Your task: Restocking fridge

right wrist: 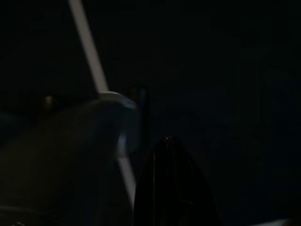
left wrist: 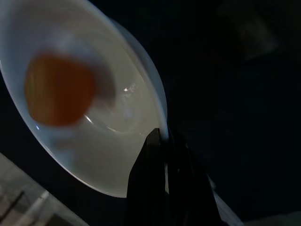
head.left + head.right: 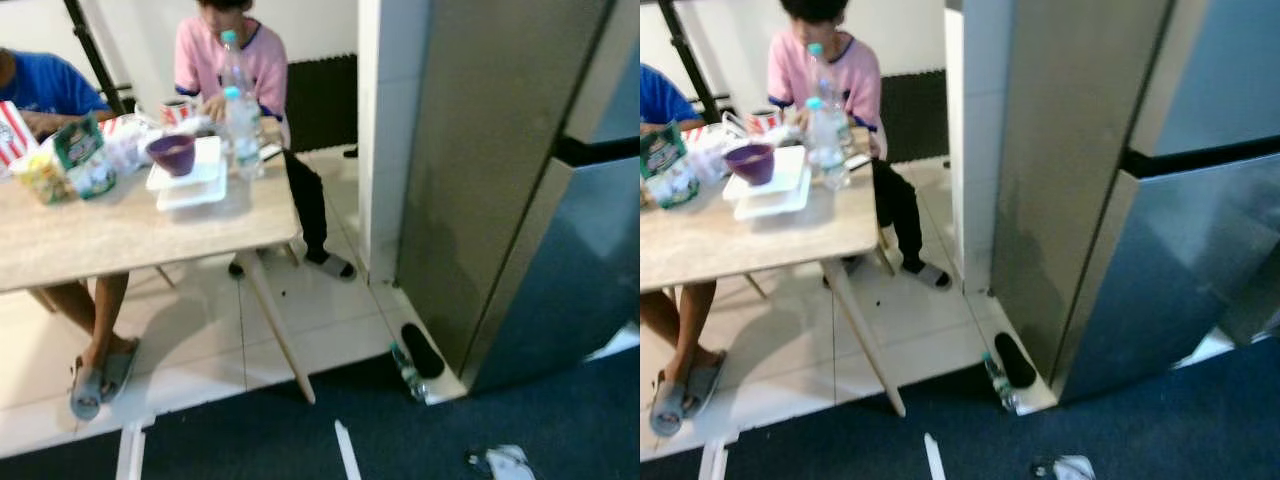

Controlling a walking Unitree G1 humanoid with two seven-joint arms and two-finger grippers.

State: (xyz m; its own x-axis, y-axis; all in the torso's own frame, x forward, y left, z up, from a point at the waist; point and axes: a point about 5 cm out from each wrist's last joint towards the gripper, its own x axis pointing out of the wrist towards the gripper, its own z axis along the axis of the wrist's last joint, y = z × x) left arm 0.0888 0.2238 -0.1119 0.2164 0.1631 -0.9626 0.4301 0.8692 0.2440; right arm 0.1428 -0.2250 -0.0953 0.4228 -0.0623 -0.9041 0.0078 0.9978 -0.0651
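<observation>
1. Two people sit at the worktop (image 3: 150, 235), left of the fridge (image 3: 520, 190).
2. My left hand (image 2: 164, 141) pinches the rim of a white bowl (image 2: 94, 136) holding an orange fruit (image 2: 59, 89).
3. My right hand (image 1: 167, 141) hangs in the dark; I cannot tell its state.
4. The fridge doors are closed.

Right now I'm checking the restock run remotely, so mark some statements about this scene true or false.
1. The left claw pinches the rim of a white plate carrying an orange item. True.
2. The fridge stands open. False: its doors are shut.
3. A purple bowl sits on stacked white trays. True.
4. A bottle stands upright inside the fridge. False: it lies on the floor by the fridge corner.
</observation>
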